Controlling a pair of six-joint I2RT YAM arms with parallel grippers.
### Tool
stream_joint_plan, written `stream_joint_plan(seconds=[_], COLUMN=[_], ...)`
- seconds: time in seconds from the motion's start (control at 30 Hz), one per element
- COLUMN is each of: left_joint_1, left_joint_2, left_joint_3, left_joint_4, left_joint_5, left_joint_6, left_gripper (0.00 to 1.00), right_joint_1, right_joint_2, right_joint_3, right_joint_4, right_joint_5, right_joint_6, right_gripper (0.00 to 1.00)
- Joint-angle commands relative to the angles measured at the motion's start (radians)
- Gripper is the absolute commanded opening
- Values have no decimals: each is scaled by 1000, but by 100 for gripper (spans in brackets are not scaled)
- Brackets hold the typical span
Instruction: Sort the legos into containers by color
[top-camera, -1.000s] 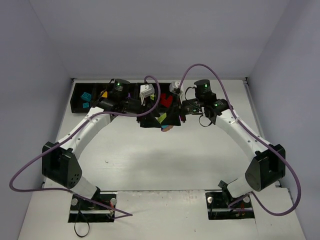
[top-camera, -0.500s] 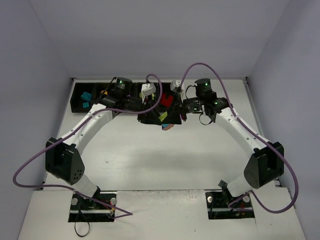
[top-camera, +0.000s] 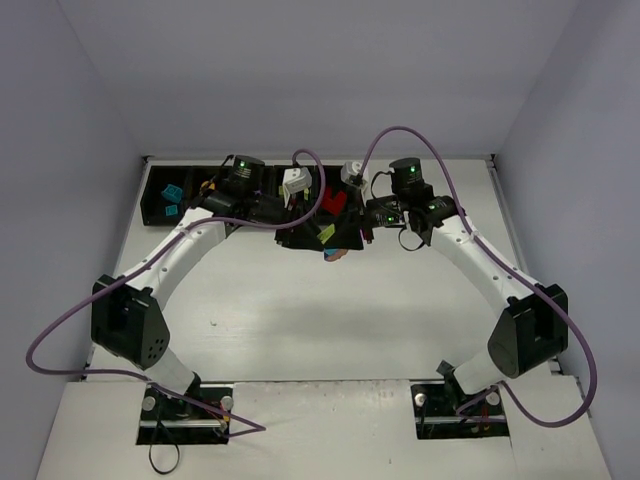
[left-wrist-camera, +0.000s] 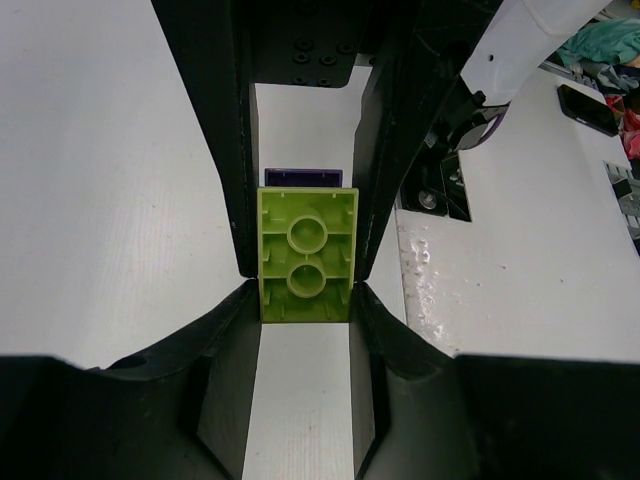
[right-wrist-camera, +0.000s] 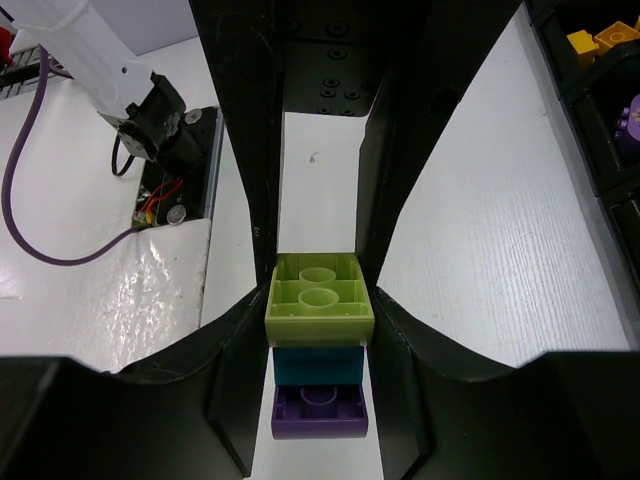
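Left arm (top-camera: 170, 255) held inward; left tool (left-wrist-camera: 305, 280), right tool (right-wrist-camera: 318, 310) clamp brick stack (top-camera: 336, 254) near bins (top-camera: 160, 190).

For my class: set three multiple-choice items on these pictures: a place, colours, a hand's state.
1. Where do the teal bricks lie? A far-left bin B far-right bin C bare table
2. Right wrist view: the stack, colours from picture top down? A lime, teal, purple B red, orange, teal C purple, red, lime
3. The left hand is: A open, empty B shut on a lime green brick C out of view
1 A: top view shows them there. 2 A: that order shows. 3 B: its fingers press the brick's sides.
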Motion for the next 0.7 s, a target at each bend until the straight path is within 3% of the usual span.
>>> stream_joint_plan(seconds=[0.0, 0.2, 0.67], left_joint_1=[-4, -1, 5], left_joint_2=[-33, -42, -50], left_joint_3=[20, 14, 12], left_joint_4=[60, 62, 62], left_joint_5=[33, 13, 19], left_joint_6=[21, 19, 19], left_gripper=[0, 0, 0], right_joint_1=[15, 14, 6], right_joint_2=[-42, -66, -97], right_joint_3=[-8, -28, -68], right_joint_4=[56, 55, 35], right_joint_5=[-30, 13, 68], right_joint_6=[-12, -9, -10], right_gripper=[39, 55, 51])
